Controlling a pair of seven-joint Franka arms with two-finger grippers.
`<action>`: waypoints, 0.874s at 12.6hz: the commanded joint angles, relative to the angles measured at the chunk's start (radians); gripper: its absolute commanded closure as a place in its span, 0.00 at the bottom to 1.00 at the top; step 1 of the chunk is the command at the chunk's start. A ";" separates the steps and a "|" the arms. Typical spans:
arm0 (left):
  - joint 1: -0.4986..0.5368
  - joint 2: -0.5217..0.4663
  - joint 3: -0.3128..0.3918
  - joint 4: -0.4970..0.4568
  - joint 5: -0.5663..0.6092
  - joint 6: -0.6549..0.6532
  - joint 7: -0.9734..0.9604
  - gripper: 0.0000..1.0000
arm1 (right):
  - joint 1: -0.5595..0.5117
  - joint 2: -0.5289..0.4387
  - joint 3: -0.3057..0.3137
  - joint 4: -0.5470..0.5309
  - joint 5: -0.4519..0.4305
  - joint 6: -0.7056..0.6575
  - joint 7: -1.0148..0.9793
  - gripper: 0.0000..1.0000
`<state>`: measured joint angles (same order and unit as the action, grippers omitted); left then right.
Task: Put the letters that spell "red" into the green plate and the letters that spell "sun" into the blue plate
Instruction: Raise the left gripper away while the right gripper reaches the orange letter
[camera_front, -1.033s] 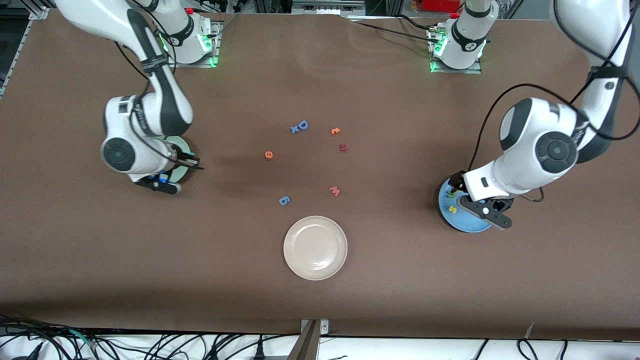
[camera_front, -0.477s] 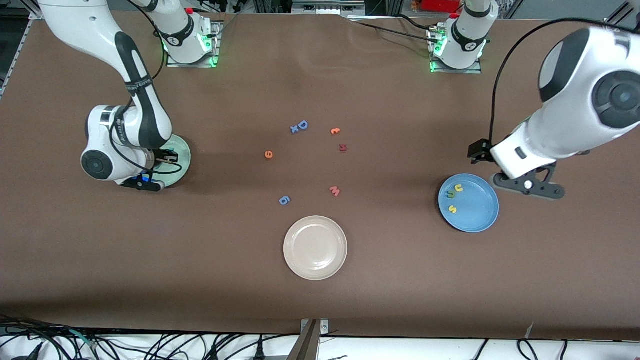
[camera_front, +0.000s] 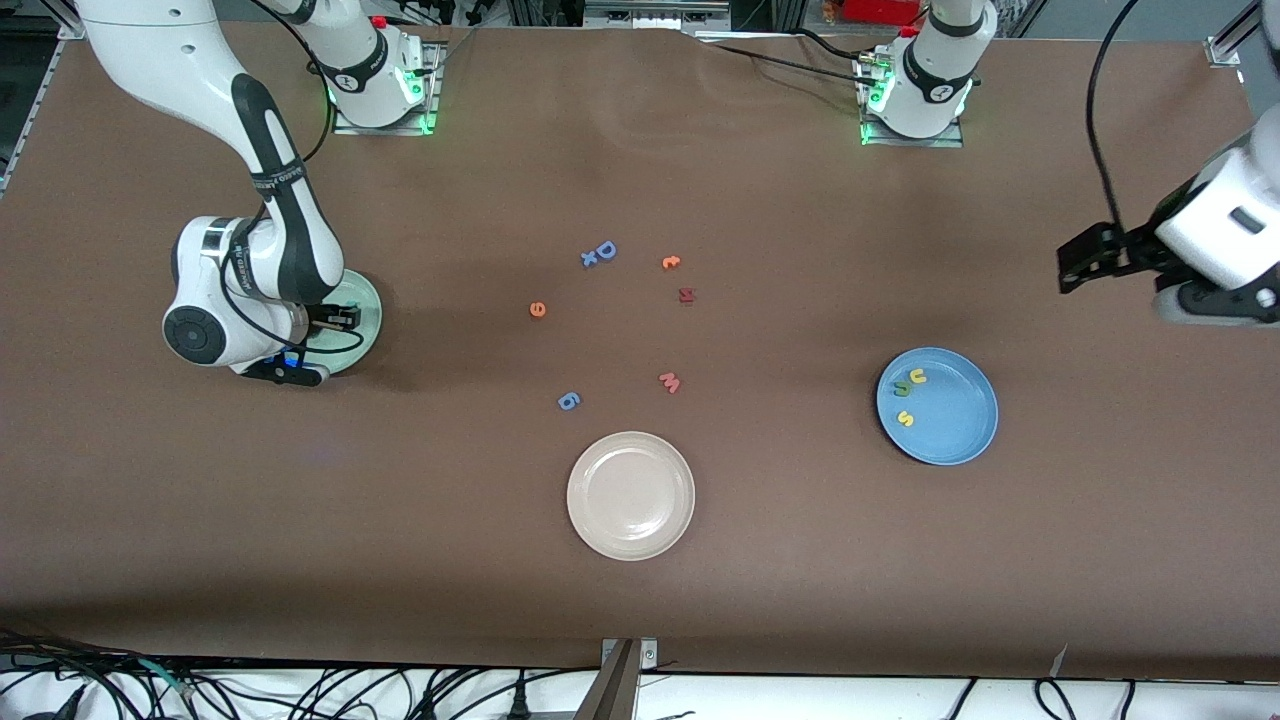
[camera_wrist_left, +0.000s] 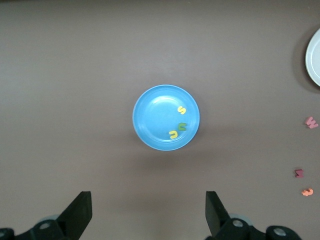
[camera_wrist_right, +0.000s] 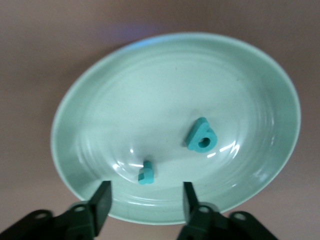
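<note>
Our left gripper (camera_front: 1085, 265) has pulled up and away from the round blue plate (camera_front: 960, 430), its fingers spread wide; our right gripper (camera_wrist_right: 145, 200) hangs spread over the round mint-green plate (camera_wrist_right: 260, 75) after dropping the tiny teal foam r (camera_wrist_right: 146, 173) beside the teal d (camera_wrist_right: 202, 136). The small orange foam e (camera_front: 538, 309) lies nearer our right arm

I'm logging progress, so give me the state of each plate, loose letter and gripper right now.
Round blue plate: holds yellow, green, yellow letters.
Mint-green plate: holds two teal foam letters.
Beige-white plate: empty.
Orange "e": loose on table.
Left gripper: open, above blue plate.
Right gripper: open, over green plate.
</note>
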<state>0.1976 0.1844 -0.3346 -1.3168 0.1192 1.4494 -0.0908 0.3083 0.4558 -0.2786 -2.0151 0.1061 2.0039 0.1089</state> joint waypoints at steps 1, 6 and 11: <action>-0.157 -0.042 0.188 -0.048 -0.047 0.076 0.000 0.00 | 0.008 -0.072 0.057 0.006 0.053 -0.027 0.090 0.21; -0.185 -0.232 0.238 -0.352 -0.127 0.228 0.008 0.00 | 0.008 -0.088 0.300 0.059 0.081 0.018 0.475 0.23; -0.204 -0.230 0.241 -0.337 -0.127 0.122 0.008 0.00 | 0.066 -0.020 0.389 0.056 0.081 0.147 0.551 0.21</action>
<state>0.0116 -0.0266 -0.1134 -1.6368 0.0179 1.5958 -0.0914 0.3486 0.4016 0.1050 -1.9636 0.1755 2.1139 0.6524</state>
